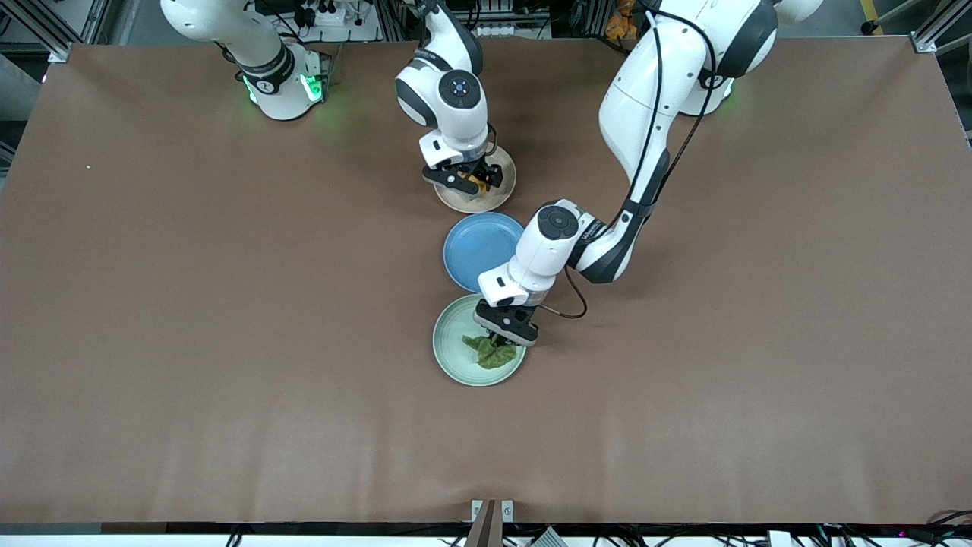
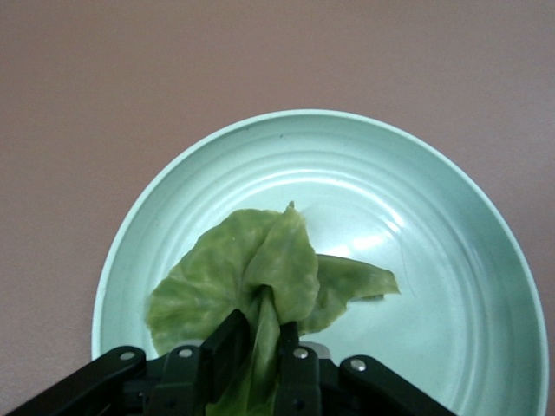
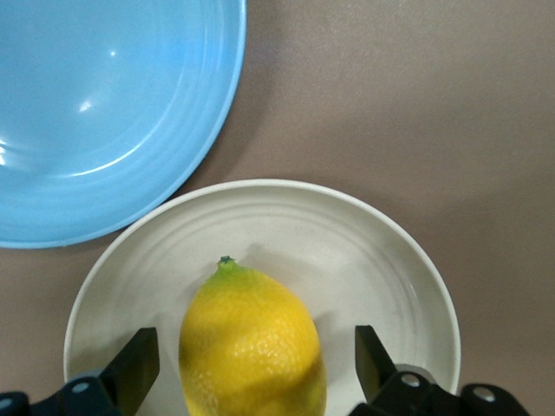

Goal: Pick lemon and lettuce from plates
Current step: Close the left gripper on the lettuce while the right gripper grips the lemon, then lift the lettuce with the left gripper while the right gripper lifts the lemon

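Note:
The ruffled green lettuce (image 1: 490,351) (image 2: 234,269) lies on the pale mint plate (image 1: 448,357) (image 2: 434,217), the plate nearest the front camera. My left gripper (image 1: 505,334) (image 2: 260,342) is down on that plate and shut on the lettuce, with a fold of the leaf pinched between its fingers. The yellow lemon (image 1: 478,182) (image 3: 251,338) rests on the beige plate (image 1: 497,199) (image 3: 364,251), close to the robots' bases. My right gripper (image 1: 474,181) (image 3: 256,355) stands open over it. One finger (image 3: 139,360) is on each side of the lemon, and neither touches it.
A bright blue plate (image 1: 478,243) (image 3: 104,87) with nothing on it sits between the two plates, almost touching both. My left arm's wrist hangs over its edge. Brown table surface surrounds the row of plates.

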`<state>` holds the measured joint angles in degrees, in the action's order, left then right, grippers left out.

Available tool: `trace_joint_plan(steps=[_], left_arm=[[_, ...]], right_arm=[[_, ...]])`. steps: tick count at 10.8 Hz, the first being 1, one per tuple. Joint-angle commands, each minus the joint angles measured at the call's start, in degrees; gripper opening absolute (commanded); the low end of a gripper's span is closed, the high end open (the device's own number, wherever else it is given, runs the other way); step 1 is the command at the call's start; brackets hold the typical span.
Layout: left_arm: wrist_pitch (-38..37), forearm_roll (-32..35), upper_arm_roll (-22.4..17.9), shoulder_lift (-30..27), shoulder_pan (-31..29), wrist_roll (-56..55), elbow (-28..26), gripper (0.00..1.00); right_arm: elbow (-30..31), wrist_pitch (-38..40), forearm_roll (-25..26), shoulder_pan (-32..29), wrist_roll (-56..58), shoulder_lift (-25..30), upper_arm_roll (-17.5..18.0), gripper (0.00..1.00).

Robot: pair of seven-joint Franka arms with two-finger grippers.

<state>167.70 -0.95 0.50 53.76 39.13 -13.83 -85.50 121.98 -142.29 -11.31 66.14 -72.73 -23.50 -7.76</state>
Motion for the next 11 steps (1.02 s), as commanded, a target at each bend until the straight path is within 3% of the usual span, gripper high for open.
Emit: trace_joint_plan(steps=[1, 2, 4, 7, 8, 11], left_arm=[[0.26, 2.26, -1.81, 0.11, 0.17, -1.73, -0.54, 0.24], [0.26, 3.14, -1.81, 0.11, -0.01, -1.73, -0.8, 0.24], [0.26, 3.59, -1.81, 0.03, -0.71, -1.73, -1.59, 0.2], [-1.31, 3.5, -1.73, -2.42, -0.72, -2.52, -3.52, 0.06], [-3.76, 3.41, -1.73, -3.91, -0.72, -2.61, -3.88, 0.01], [-12.72, 3.06, -1.64, -7.96, -0.1, -6.9, -4.14, 0.0]], right_arm=[[-1.3, -0.53, -1.0, 1.18, -2.77, -1.02, -0.42, 0.22], [-1.3, -0.54, -1.0, 1.18, -2.77, -1.02, -0.42, 0.0], [-1.39, -0.36, -1.0, 0.92, -2.68, -0.94, -0.51, 0.0], [-1.39, 0.43, -0.91, -0.04, -1.9, 0.64, -0.94, 0.0], [-1.39, 0.69, -0.91, -1.79, -1.37, 1.34, -1.03, 0.0], [-1.48, 5.6, -0.82, -7.06, 6.17, 4.16, -1.12, 0.0]])
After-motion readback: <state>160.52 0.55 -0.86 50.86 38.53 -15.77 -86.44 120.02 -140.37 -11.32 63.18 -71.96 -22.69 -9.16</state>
